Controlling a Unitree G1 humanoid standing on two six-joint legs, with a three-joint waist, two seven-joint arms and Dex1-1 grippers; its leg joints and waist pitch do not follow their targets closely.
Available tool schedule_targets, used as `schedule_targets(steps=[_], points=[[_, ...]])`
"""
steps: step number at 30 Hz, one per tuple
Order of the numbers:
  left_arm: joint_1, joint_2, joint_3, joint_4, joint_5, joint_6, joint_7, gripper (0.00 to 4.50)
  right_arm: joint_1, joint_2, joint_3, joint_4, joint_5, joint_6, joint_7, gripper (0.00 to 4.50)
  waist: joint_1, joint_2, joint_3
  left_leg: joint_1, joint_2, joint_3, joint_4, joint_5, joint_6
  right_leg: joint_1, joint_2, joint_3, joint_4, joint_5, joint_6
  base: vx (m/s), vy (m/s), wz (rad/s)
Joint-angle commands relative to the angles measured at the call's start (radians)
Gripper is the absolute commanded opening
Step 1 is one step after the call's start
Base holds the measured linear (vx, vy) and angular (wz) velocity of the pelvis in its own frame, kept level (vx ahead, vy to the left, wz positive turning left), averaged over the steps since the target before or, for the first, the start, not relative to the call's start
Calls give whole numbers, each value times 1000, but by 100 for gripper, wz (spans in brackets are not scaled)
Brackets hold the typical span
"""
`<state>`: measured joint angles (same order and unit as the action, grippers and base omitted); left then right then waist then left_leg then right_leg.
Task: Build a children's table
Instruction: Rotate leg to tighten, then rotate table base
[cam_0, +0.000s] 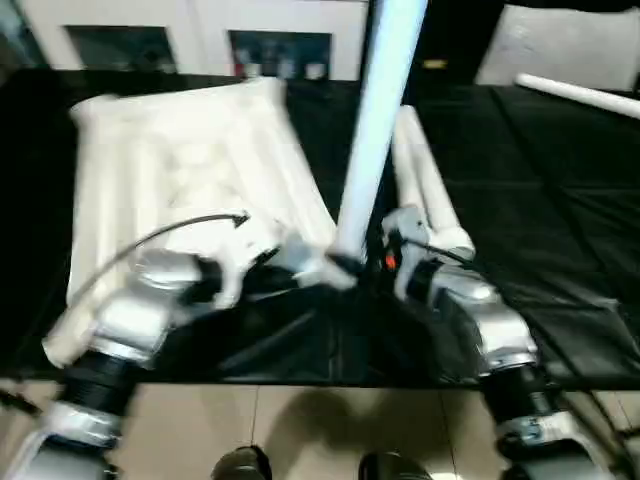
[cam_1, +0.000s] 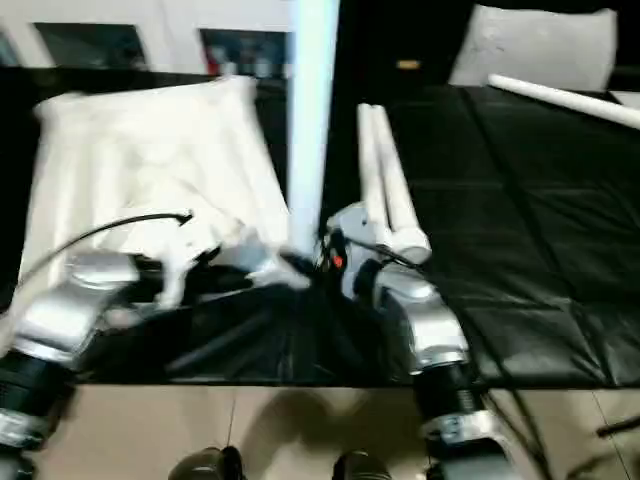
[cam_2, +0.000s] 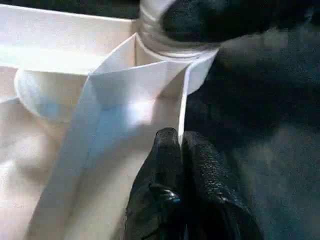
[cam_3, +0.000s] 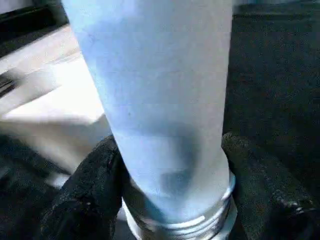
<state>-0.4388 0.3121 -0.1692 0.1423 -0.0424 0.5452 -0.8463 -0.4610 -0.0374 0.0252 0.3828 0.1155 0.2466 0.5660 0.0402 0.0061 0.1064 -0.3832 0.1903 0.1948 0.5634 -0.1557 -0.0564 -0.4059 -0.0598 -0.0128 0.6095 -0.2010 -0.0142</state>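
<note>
A: Biggest first: black padded surface (cam_0: 560, 250), then the table top (cam_0: 170, 170) lying underside up around 10 o'clock. Its near right corner at about 6 o'clock, between both arms.

B: Next down: 1 leg (cam_0: 375, 130) standing nearly upright at that corner, rising toward 12 o'clock and out past the frame. Threaded base seated at the corner socket (cam_2: 170, 45); how deep, hard to tell.

A: Then 2 spare legs (cam_0: 425, 190) lying side by side just right of the upright one, and a 4th leg (cam_0: 580, 95) far off near 2 o'clock.

B: Right pincer (cam_3: 170, 195): fingers closed on either side of the leg's lower end, bearing on it just above the thread. Left pincer (cam_2: 181, 150): shut tight, tips pinching the top's rim beside the socket.

A: Step, by the look of it: screwing in leg 1 of 4, with the top braced.

B: Next move probably calls for keeping the leg plumb, twisting, re-gripping, twisting again until snug. Risk of cross-threading if tilted.
</note>
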Motion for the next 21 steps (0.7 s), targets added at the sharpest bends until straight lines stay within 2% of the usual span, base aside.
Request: schedule_targets(steps=[1,3,5,6,7,8,9,10,11,12,13,14,16,18,19,21], points=[[-58,-148,33,-26,29,43,259,0,14,158,92,19,-1,49,-106,266,0,-1,-61,17,33,-16,-66,-214,-7,32,-62,37,-77,-169,-193,0,0,0],[-83,-214,51,-12,57,43,368,0,-5,200,62,37,-16,52,-207,266,1,-6,-65,17,31,-14,-61,-173,10,35,-60,36,-77,-121,-192,0,0,0],[-100,-239,48,0,69,24,408,0,-18,218,38,45,-13,44,-246,266,4,-4,-70,13,27,-13,-55,-123,35,40,-56,34,-68,-32,-188,0,0,0],[-104,-235,36,3,76,16,403,0,-21,217,35,45,-18,34,-254,317,5,-5,-71,11,26,-13,-54,-108,44,41,-55,34,-64,2,-187,0,0,0],[-105,-232,31,4,79,12,400,0,-21,216,35,44,-21,31,-257,330,7,-6,-74,10,26,-13,-51,-87,53,44,-54,33,-59,44,-187,0,0,0],[-106,-220,16,9,88,-6,385,0,-21,210,36,44,-26,26,-257,330,9,-4,-74,6,24,-14,-48,-51,77,46,-51,30,-52,131,-191,0,0,0],[-103,-202,1,13,93,-21,362,0,-21,203,30,46,-31,21,-267,337,7,-2,-76,5,23,-14,-47,-49,81,47,-51,29,-50,147,-194,0,0,0],[-100,-191,-8,15,95,-31,347,0,-20,200,25,47,-33,19,-273,352,0,-5,-78,-3,20,-19,-48,-42,83,55,-53,26,-45,173,-191,0,0,0],[-98,-189,-9,15,96,-32,344,0,-20,199,24,47,-34,19,-274,367,0,-5,-78,-3,20,-19,-48,-42,83,55,-53,26,-45,173,-191,0,0,0],[-84,-175,-23,4,98,-43,312,0,-15,190,19,45,-52,8,-294,375,-10,3,-83,2,25,-18,-42,-36,89,52,-55,27,-42,220,-216,0,0,0],[-84,-175,-23,4,98,-43,312,0,-15,190,19,45,-52,8,-294,385,-11,2,-82,4,25,-16,-41,-28,95,51,-53,27,-41,244,-231,0,0,0],[-84,-175,-23,4,98,-43,312,0,-15,190,19,45,-52,8,-294,385,-10,3,-80,6,26,-15,-41,-34,97,49,-52,27,-42,239,-237,0,0,0],[-71,-174,-26,-9,104,-43,303,0,-12,180,18,43,-85,-13,-326,416,-6,5,-77,7,30,-15,-44,-61,88,49,-54,27,-44,190,-245,0,0,0],[-65,-169,-27,-14,102,-50,297,0,-10,162,25,37,-105,-29,-334,420,-5,3,-76,9,30,-14,-45,-71,76,48,-53,27,-46,165,-244,0,0,0],[-65,-169,-27,-14,102,-50,297,0,-10,162,25,37,-105,-29,-334,439,-4,4,-76,10,31,-14,-45,-78,70,47,-54,28,-46,153,-243,0,0,0],[-58,-168,2,-14,79,-75,309,0,6,142,1,-25,-100,-61,-346,446,0,1,-75,11,31,-12,-44,-87,68,47,-55,30,-48,136,-235,0,0,0]])
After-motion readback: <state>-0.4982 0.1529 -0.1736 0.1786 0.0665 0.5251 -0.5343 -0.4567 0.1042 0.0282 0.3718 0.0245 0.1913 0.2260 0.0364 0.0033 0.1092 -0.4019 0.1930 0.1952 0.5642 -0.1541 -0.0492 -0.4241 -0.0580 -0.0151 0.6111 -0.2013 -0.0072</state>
